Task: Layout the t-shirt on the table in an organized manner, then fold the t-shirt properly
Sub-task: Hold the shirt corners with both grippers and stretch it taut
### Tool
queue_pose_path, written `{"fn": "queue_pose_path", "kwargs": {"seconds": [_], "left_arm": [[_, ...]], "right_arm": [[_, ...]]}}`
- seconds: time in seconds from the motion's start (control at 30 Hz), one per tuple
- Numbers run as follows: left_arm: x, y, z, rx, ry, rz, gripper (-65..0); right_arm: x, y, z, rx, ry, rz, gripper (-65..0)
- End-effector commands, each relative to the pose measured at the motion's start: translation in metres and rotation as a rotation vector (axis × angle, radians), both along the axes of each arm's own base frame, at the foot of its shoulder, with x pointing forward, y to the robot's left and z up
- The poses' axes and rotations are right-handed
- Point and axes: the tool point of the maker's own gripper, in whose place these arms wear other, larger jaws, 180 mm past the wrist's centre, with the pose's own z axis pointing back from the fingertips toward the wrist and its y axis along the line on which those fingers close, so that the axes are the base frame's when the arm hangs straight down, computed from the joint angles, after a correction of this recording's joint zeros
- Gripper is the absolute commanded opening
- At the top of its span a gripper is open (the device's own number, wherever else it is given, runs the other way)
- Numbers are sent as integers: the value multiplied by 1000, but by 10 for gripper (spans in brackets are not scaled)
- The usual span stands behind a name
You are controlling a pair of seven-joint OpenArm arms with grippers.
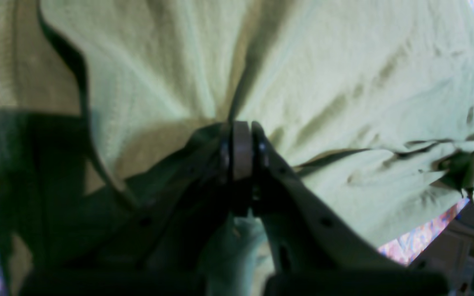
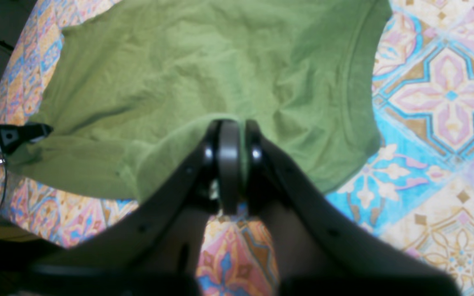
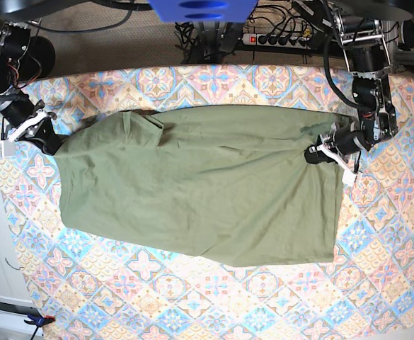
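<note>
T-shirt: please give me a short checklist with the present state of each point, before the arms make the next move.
1. Left gripper shut on the t-shirt: ok; the cloth bunches into it.
2. Right gripper shut on the t-shirt: ok; a fold of cloth sits between its fingers.
3. The two grips at opposite ends of the t-shirt: ok in the base view.
4. T-shirt lying flat: not ok; one flap is folded over near the top edge, and there are wrinkles.
5. T-shirt fully over the table: ok; the base view shows it inside the edges.
</note>
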Motion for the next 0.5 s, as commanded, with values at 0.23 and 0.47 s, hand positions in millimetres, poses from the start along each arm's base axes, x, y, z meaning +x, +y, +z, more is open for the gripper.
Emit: {"fn": "queue_pose_path", "kwargs": {"seconds": [0.23, 0.47], "left_arm": [[-16, 22, 36, 85, -7, -169, -650], [-22, 26, 61, 220, -54, -295, -650]], "right_arm": [[4, -10, 8, -1, -31, -14, -639], [2, -13, 1, 11, -11, -28, -639]]}}
